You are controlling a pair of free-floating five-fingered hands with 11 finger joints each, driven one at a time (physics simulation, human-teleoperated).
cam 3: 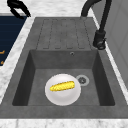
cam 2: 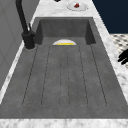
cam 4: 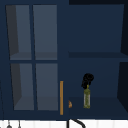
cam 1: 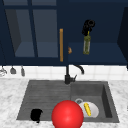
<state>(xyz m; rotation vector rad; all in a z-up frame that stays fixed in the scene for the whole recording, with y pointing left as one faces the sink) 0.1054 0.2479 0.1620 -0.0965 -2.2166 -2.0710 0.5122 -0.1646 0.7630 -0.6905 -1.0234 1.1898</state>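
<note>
In the open right half of the wall cabinet [cam 4: 95, 62] we see the right hand [cam 1: 88, 26] with its fingers curled round the neck of an olive-green bottle [cam 1: 86, 45] that stands upright on the lower shelf, and a small orange thing [cam 1: 70, 50] at the shelf's left end is half hidden behind the closed glass door [cam 1: 32, 32]. In the sink basin [cam 3: 100, 82] at the right a white plate [cam 3: 62, 89] near the drain holds a yellow corn cob [cam 3: 62, 86], though from the front a red ball [cam 1: 67, 115] covers the plate's left edge. The left hand [cam 1: 36, 114] hangs in front of the sink, out past its near edge, and we cannot tell how its fingers stand.
</note>
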